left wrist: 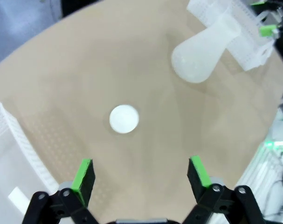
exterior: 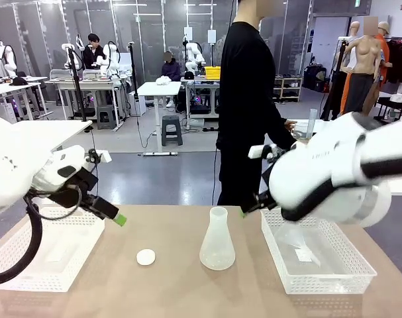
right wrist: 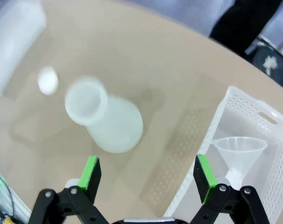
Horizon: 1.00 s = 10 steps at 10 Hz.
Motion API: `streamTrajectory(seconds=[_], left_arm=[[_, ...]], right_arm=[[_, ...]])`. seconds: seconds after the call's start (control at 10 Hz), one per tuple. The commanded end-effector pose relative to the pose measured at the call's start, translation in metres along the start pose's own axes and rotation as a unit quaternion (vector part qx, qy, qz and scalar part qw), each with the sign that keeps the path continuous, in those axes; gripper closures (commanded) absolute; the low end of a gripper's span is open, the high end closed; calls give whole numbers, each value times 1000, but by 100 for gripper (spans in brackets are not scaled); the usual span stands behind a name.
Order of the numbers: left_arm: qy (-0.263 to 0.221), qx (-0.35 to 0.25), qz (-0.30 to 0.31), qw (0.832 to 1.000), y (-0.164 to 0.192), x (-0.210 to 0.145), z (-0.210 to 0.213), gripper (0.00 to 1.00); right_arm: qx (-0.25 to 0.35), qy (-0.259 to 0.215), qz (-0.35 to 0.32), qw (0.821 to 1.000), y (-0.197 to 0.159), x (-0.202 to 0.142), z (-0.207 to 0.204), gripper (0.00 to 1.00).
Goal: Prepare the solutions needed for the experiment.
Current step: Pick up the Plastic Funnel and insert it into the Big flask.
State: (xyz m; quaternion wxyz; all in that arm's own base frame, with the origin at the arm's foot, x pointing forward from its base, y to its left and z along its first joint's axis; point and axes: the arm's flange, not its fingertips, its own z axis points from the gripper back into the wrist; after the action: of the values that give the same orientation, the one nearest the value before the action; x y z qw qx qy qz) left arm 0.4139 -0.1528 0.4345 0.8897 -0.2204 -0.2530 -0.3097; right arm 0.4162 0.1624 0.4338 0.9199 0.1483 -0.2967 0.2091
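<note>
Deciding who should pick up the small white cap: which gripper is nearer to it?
Left. The left gripper hovers open high up, to the left of the cap; the right gripper hangs past the flask, by the right basket.

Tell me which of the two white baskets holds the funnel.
The basket at the robot's right, beside the flask: a clear funnel sits in it. The other basket sits at the left.
</note>
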Motion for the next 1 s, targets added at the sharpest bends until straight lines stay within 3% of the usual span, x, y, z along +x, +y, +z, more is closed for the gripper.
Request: streamTrajectory(seconds=[0.0,0.1,0.2,0.4,0.5,0.8,0.9], left_arm=[[-54,-128,42,989,37,21,5,0],[-63,-199,63,976,50,27,7,0],[-74,-290,85,950,63,30,11,0],[-92,-409,112,901,85,29,15,0],[-103,-451,119,879,95,24,15,0],[-167,-524,222,805,107,11,26,0],[-172,-521,245,799,109,7,30,0]], right_arm=[[104,-61,-97,988,-36,20,0,0],[156,-70,-132,976,-47,26,-2,0],[201,-85,-162,962,-55,30,-3,0],[309,-123,-234,914,-76,29,3,0],[350,-129,-273,887,-87,25,2,0],[397,-150,-291,858,-99,13,-7,0],[417,-154,-298,845,-105,8,-9,0]])
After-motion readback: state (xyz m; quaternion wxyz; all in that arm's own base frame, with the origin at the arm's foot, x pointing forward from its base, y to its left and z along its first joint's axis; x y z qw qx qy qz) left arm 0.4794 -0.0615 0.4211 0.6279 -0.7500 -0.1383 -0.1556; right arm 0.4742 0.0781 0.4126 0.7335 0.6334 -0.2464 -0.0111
